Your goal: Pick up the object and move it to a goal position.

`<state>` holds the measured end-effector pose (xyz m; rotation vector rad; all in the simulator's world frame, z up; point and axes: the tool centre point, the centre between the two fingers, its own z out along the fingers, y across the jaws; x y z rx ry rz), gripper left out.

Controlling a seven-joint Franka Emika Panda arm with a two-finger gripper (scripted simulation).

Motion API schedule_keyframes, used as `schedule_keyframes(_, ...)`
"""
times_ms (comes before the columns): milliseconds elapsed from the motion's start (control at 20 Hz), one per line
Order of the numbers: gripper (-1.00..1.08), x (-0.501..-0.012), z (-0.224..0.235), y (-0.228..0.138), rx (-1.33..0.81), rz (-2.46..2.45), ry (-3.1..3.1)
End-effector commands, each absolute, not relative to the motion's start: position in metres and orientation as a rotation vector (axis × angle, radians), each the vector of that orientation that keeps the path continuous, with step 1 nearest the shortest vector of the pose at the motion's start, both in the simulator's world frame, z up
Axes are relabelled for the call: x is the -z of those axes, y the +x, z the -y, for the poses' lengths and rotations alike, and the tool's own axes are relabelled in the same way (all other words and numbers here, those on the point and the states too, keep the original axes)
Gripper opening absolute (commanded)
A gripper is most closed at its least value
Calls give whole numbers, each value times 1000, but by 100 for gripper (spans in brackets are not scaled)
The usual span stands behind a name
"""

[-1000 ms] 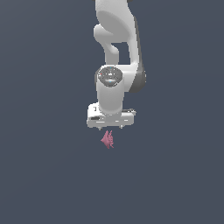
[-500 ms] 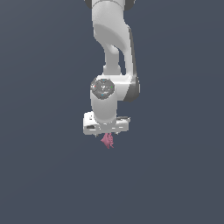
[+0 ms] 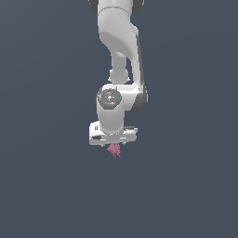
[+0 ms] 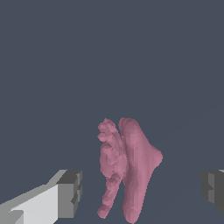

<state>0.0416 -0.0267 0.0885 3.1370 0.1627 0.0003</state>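
Gripper (image 4: 142, 192) wide open around the object (image 4: 129, 168), holding nothing. Wrist view, going across: one dark finger pad (image 4: 70, 193) well clear of the lump, then the pink jagged lump between the pads, then the other pad (image 4: 213, 188) farther off. Exterior view: object (image 3: 114, 150) pokes out just under the white gripper head (image 3: 113, 135), on the plain grey floor (image 3: 46, 186). Step in hand looks like the grasp: centre on the lump before closing, since it sits nearer one pad, and squeeze across the thick lobe. No brands, labels or writing visible.
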Motion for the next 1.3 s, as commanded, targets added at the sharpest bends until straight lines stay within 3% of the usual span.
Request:
schedule_keyframes(0, 100, -75, 27, 41, 1, -163, 3137)
schedule_keyframes(450, 100, -54, 27, 42, 0, -165, 3137)
schedule_keyframes(500, -100, -54, 27, 42, 0, -165, 3137)
schedule_keyframes(1250, -100, -59, 24, 40, 0, -165, 3137)
